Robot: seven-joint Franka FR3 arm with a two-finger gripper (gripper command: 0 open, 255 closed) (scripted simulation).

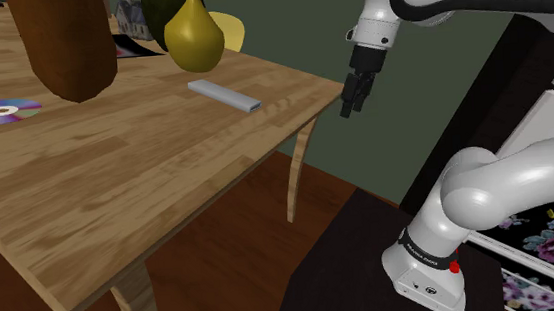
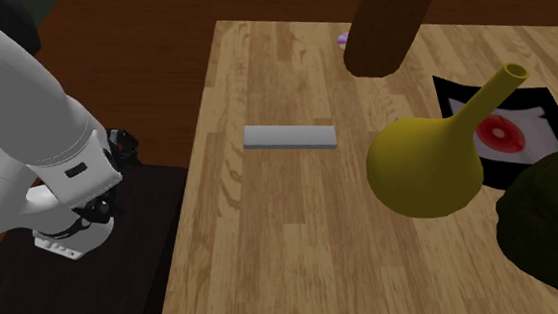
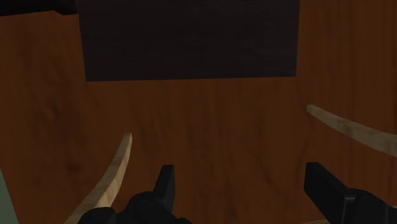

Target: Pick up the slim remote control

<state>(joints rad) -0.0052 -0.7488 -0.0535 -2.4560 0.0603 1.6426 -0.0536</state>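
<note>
Wooden table (image 1: 117, 191), grey remote (image 1: 223, 95) untouched.
Claw (image 1: 353, 96) open, shoulder view's three o'clock of remote; low approach could strike table edge.

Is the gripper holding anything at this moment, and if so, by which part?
Nothing is held. The gripper is open and empty, off the table's edge, while the grey remote lies flat on the wooden table, apart from it.

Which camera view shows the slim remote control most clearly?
The second exterior view: the grey remote lies whole, seen from above. The shoulder view shows it slanted and foreshortened; the wrist view faces the floor.
</note>
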